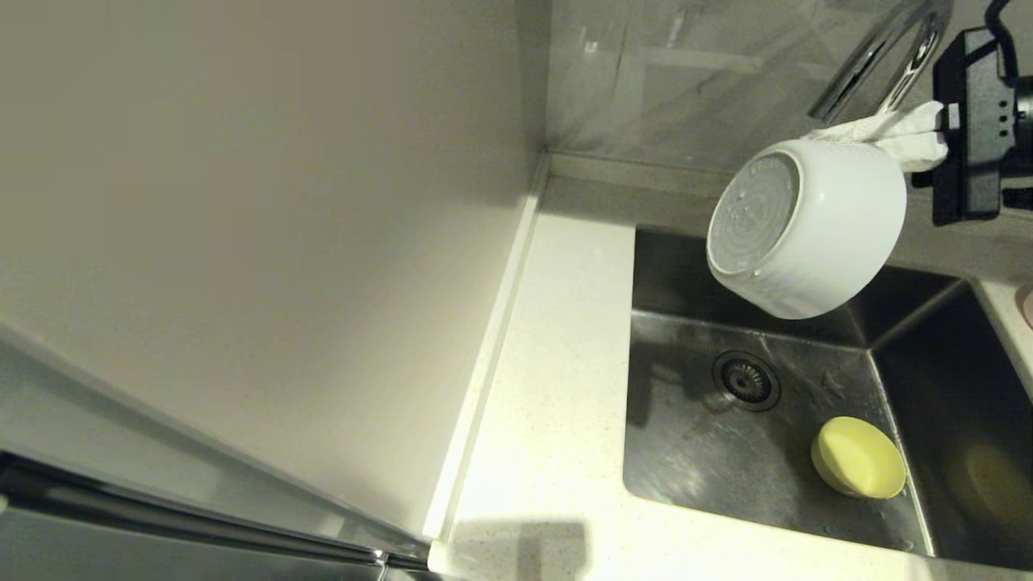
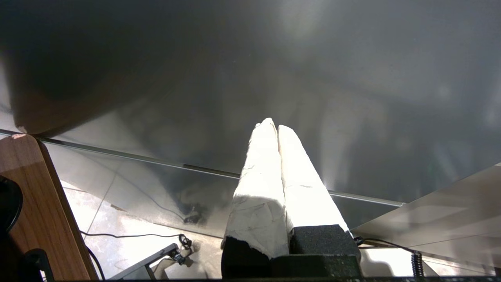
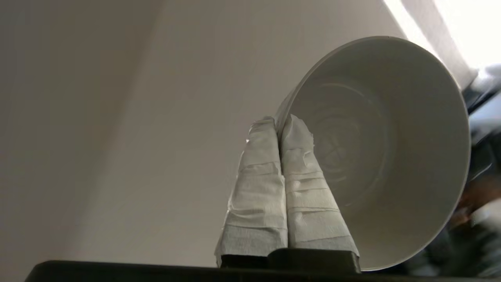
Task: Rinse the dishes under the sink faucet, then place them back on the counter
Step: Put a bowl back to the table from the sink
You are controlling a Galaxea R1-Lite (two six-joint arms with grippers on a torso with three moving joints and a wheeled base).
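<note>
White bowl (image 1: 807,230), rigid and probably wet-slick, hangs tipped over the sink (image 1: 750,468); right gripper (image 3: 278,127) pinches its thin rim, left gripper (image 2: 277,127) clenched on nothing.

White bowl (image 1: 807,230) tipped sideways above sink (image 1: 726,460)

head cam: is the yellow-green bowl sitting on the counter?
No. The yellow-green bowl lies on the floor of the sink, near the drain, not on the counter.
</note>
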